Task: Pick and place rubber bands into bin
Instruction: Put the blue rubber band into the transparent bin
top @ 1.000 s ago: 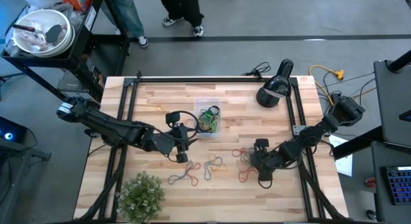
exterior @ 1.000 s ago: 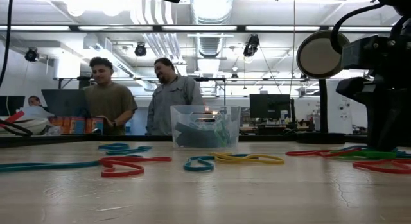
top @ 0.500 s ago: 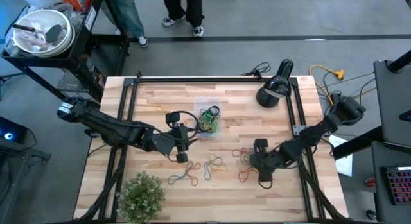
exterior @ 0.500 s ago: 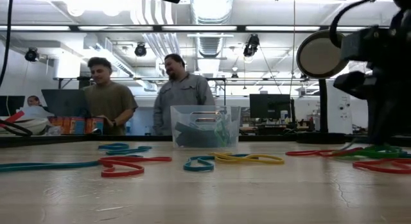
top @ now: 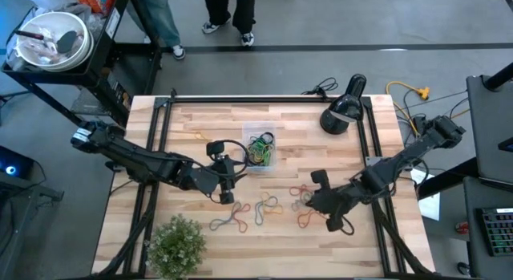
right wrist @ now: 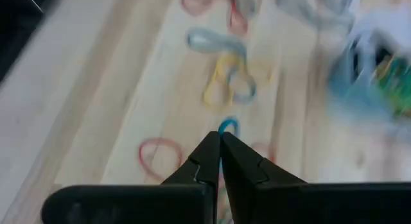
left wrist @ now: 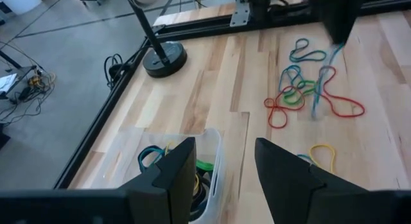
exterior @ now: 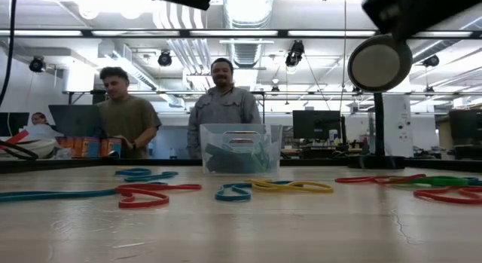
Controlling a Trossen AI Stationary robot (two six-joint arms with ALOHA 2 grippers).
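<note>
The clear bin (top: pixel 260 135) stands at the table's middle with several rubber bands inside; it also shows in the low view (exterior: pixel 241 131). More rubber bands (top: pixel 268 207) lie loose on the wood nearer the front, in red, blue, yellow, green and grey. My right gripper (top: pixel 306 203) hangs raised above the right-hand cluster (left wrist: pixel 302 95), shut on a blue rubber band (left wrist: pixel 323 79). My left gripper (left wrist: pixel 225 163) waits open just beside the bin (left wrist: pixel 215 147), touching nothing. My right gripper pinches the blue band's top end (right wrist: pixel 227 126) between its two shut fingertips, slanting down from the table's right. The band hangs slack below the fingers (left wrist: pixel 335 31). Whether its lower end (left wrist: pixel 314 112) is clear of the wood I cannot tell.
A black desk lamp (top: pixel 345 110) stands at the far right of the table. A small green plant (top: pixel 176 244) sits at the near left corner. People stand beyond the far edge (exterior: pixel 222 105). Bare wood lies between the bin and the loose bands.
My right gripper has risen off the table, to the top of the low view, tipped and shifted a little toward the table's left. The blue band has come up with it and now dangles below the fingers.
</note>
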